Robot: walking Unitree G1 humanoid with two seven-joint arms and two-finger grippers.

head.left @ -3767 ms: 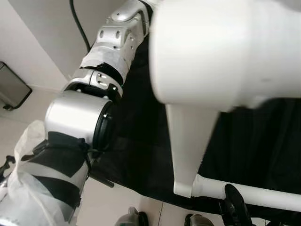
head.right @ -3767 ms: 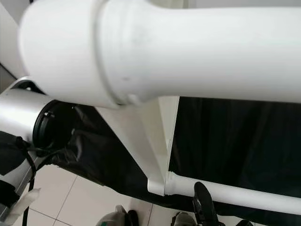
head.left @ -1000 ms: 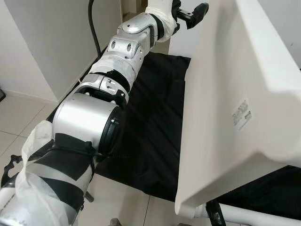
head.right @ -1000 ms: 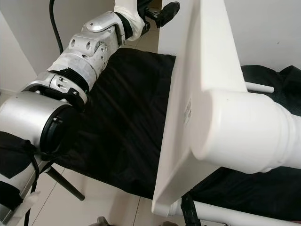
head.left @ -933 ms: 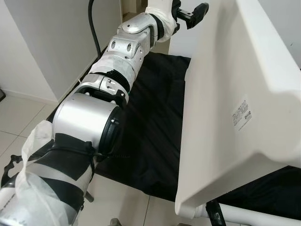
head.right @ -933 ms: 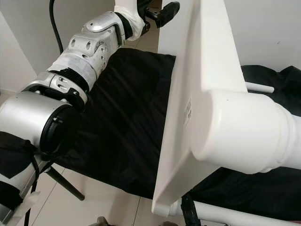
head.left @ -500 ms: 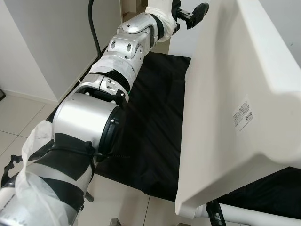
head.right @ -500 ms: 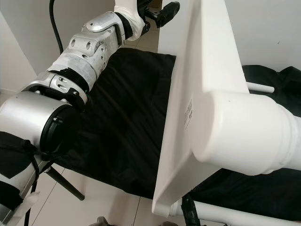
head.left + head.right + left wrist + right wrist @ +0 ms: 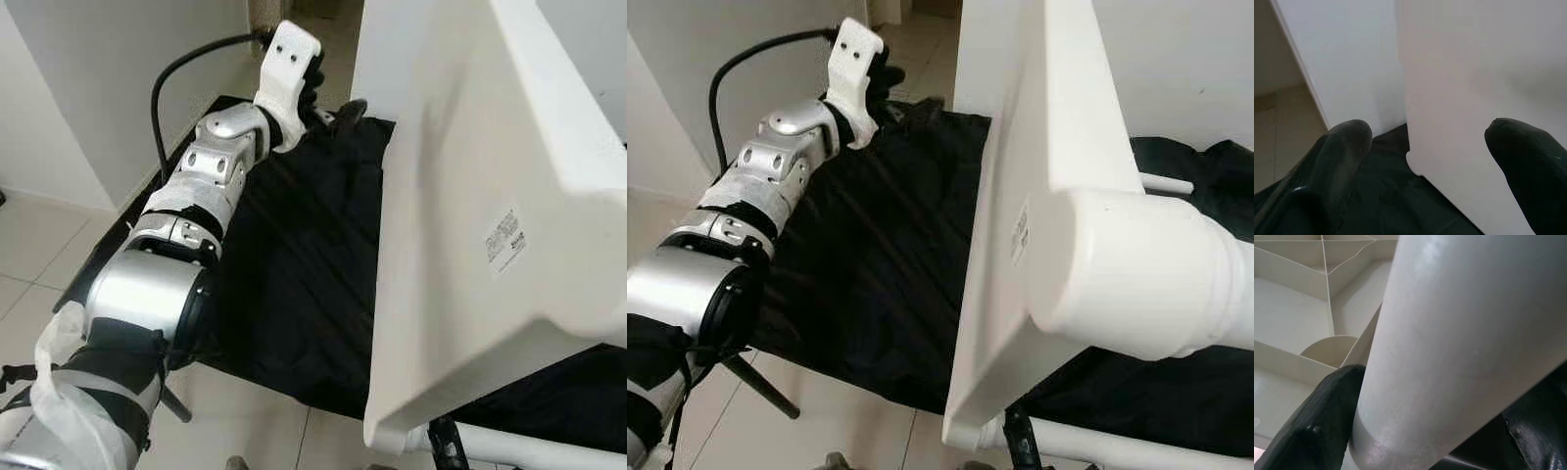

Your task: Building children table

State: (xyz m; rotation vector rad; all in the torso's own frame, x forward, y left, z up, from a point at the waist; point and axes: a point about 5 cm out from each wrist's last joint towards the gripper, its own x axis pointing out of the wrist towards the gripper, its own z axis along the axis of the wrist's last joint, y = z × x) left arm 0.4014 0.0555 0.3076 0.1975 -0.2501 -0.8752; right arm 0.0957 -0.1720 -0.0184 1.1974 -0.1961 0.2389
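**Children's table tilted up on edge, right gripper clamped on a leg, left gripper spread at the far corner**

Children's table top (image 9: 470, 196) stands on edge, white, taking the right half of both eye views, smooth top side with a small label (image 9: 503, 238) facing the camera. Right gripper (image 9: 1435, 431): black fingers (image 9: 1312, 431) closed around a white table leg (image 9: 1459, 347), one finger on each side of the tube, touching it. Ribbed underside of the table top shows in the upper left of the right wrist view. That gripper's black finger also shows at the bottom edge of the right eye view (image 9: 1019, 446), against a thin white leg (image 9: 1127, 448) running along the bottom right. A thick white leg (image 9: 1136, 274) juts toward the camera, right of centre in the right eye view.

Left gripper (image 9: 1430, 147): jaws wide apart, nothing between them touching; the table top's corner sits in the gap with the white wall behind. In the left eye view it sits at upper centre (image 9: 338, 113), just beside the table top's far edge, well above the black cloth (image 9: 304, 255). Left arm (image 9: 196, 225) stretches from lower left up to it, black cable (image 9: 171, 73) looping above. Cloth covers a low surface in the frame centre; pale tiled floor (image 9: 39, 255) at the left.
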